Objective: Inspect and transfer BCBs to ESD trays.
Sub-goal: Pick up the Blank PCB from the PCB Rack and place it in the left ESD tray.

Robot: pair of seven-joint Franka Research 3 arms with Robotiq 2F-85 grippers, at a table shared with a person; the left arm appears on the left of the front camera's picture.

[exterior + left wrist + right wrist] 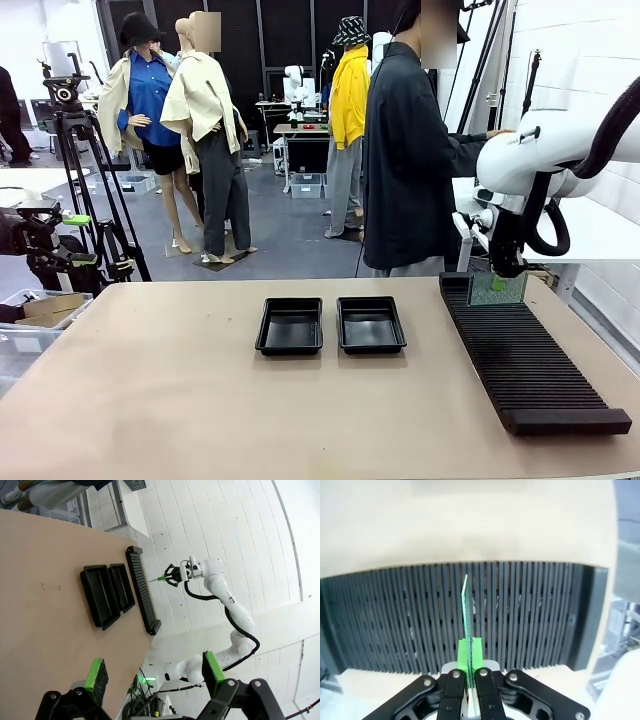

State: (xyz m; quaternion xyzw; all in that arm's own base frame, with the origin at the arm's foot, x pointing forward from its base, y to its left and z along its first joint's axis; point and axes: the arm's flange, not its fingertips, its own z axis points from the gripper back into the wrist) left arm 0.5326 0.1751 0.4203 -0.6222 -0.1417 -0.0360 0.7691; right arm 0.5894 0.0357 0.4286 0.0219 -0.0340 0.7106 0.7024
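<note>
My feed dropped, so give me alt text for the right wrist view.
The right gripper is shut on a green board, seen edge-on over the black slotted rack. Whether the board sits in a slot is unclear. The tan table lies beyond the rack.

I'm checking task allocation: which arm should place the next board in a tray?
Right: right fingers grip a BCB upright at the rack; left fingers stand open, empty, beside the table.
</note>
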